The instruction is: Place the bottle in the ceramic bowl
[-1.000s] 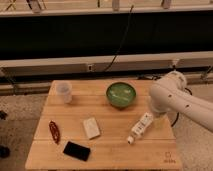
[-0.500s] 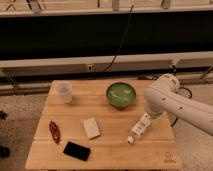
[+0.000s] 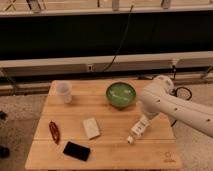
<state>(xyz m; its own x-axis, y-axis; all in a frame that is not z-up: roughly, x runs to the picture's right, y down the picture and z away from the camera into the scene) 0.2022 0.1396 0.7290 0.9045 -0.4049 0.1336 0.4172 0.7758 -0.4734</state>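
The gripper [image 3: 145, 119] is still well above the bottle at the right side of the wooden table [image 3: 115, 155]. The gripper is up over the far end of the bottle, tucked under the bulky white arm [image 3: 165, 102] that reaches in from the right. The arm hides most of it, so I cannot tell whether it is spread or closed.

The bottle appears to lie on its side on the tabletop, slanted, with its nearer end pointing toward the front edge and its farther end running up under the gripper. Nothing shows it lifted clear of the wood.

Just beyond the gripper, toward the back of the table and slightly left, stands the ceramic bowl [image 3: 121, 95], green and glossy, with nothing in it. Bottle and bowl are near each other but apart.

Further left lie a flat white block [image 3: 91, 128] near the table's middle, a black flat object [image 3: 76, 150] toward the front, a small red object [image 3: 54, 131] by the left edge, and a translucent cup [image 3: 64, 92] at the back left.

As I judge it, the task is at an early stage: the approach is still under way, while a confirmed grasp, the lift, the short carry to the bowl and the release inside it are all not yet done.
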